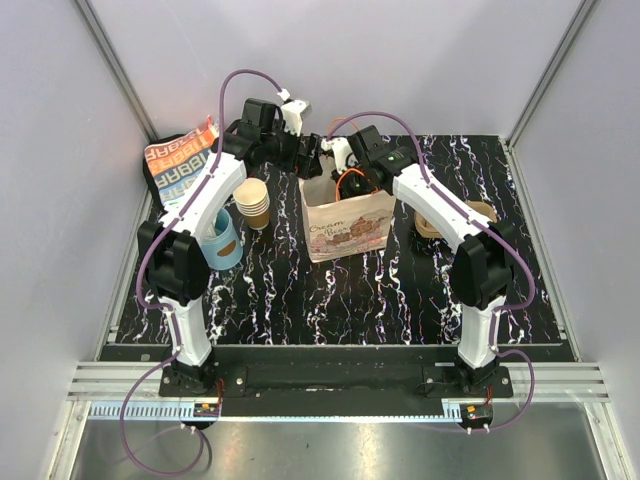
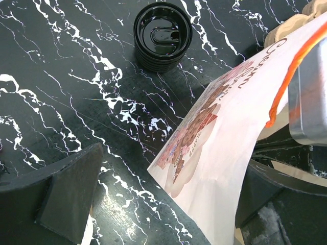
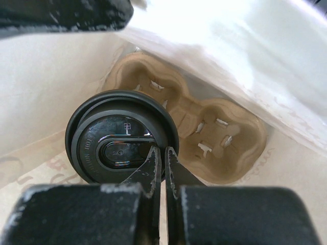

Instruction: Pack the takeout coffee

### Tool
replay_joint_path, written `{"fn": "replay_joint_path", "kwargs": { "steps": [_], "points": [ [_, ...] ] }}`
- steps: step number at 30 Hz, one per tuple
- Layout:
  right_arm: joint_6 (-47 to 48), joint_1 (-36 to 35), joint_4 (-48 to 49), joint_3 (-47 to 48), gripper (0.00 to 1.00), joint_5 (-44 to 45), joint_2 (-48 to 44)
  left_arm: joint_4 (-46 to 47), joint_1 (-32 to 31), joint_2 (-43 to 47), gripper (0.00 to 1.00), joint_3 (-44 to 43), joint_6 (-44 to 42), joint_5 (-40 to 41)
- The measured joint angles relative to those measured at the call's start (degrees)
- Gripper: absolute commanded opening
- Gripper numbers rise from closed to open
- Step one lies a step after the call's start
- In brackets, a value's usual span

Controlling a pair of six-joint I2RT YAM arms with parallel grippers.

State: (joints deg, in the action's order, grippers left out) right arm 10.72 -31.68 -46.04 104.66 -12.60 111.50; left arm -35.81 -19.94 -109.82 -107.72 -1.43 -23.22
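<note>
Two claws. Right gripper [image 3: 163, 155] pinched narrow on thin rim of takeout coffee [image 3: 120, 135]; glossy round black lid directly at fingertips. Beyond: moulded fibrous pulp tray [image 3: 225, 138], inside paper bag [image 3: 46, 87]. Left gripper [image 2: 171, 173] wide, straddling printed bag wall.

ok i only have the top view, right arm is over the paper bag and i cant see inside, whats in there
Observer: A pulp cup tray lies at the bottom of the bag; the holes that show are empty.
Operator: and the coffee
Observer: The takeout coffee, black lid on, is inside the bag over one end of the tray. I cannot tell if it is seated.
Operator: is the right one gripping it
Observer: The right gripper is shut, with its tips at the lid's rim. Whether it pinches the rim is not clear.
Operator: left side
Observer: The left gripper is open, with the bag's wall running between its fingers.
</note>
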Motion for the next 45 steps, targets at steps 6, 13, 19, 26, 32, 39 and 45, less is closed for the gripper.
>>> {"fn": "replay_joint_path", "kwargs": {
  "steps": [6,13,19,26,32,39,45],
  "points": [
    [-0.28,0.00,1.25,-0.02,0.00,-0.11,0.00,0.15,0.00,0.02,0.99,0.50,0.02,-0.57],
    [-0.52,0.00,1.77,-0.17,0.00,-0.37,0.00,0.39,0.00,0.02,0.99,0.50,0.04,-0.81],
    [-0.70,0.00,2.14,-0.48,0.00,-0.42,0.00,0.42,0.00,0.02,0.99,0.50,0.07,-1.01],
    [-1.09,-0.04,3.21,-1.22,0.00,-0.42,0.00,0.42,0.00,0.02,0.99,0.52,0.07,-1.53],
    [-1.79,-0.04,4.07,-2.19,0.00,-0.48,0.00,0.87,0.00,0.11,0.99,1.18,0.17,-2.03],
    [-2.36,-0.04,5.11,-2.67,0.00,-0.52,0.00,1.05,0.00,0.13,0.99,1.46,0.31,-2.23],
    [-2.64,-0.04,5.95,-2.73,0.00,-0.50,0.02,1.07,0.00,0.13,0.99,1.46,0.44,-2.29]
  ]
}}
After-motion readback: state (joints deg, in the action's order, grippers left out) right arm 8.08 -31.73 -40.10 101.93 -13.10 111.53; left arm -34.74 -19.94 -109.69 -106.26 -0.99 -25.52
